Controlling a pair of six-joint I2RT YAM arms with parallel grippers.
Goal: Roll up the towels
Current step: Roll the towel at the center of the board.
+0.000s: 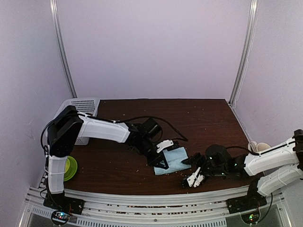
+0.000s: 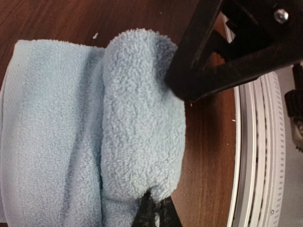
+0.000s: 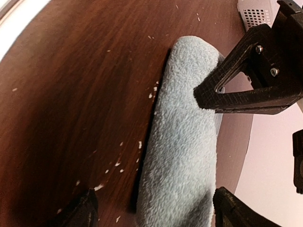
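One light-blue towel (image 1: pixel 174 159) lies near the table's front middle, partly rolled. In the left wrist view its thick roll (image 2: pixel 142 118) rests on the flat part (image 2: pixel 47 137). My left gripper (image 2: pixel 156 213) is shut, tips pinched into the roll's near end; from above it (image 1: pixel 161 162) sits at the towel's left side. My right gripper (image 3: pixel 158 210) is open, one finger (image 3: pixel 80 210) over bare wood and the other (image 3: pixel 236 208) beyond the roll (image 3: pixel 184 137), straddling its end without touching. From above it (image 1: pixel 190 170) is at the towel's right edge.
A white perforated basket (image 1: pixel 81 109) stands at the back left, a green bowl (image 1: pixel 70 168) by the left arm's base, and a pale cup (image 1: pixel 258 146) at the right edge. Crumbs (image 3: pixel 118 163) dot the dark wooden table (image 1: pixel 199 118). The ribbed front rail (image 2: pixel 258 156) runs close by.
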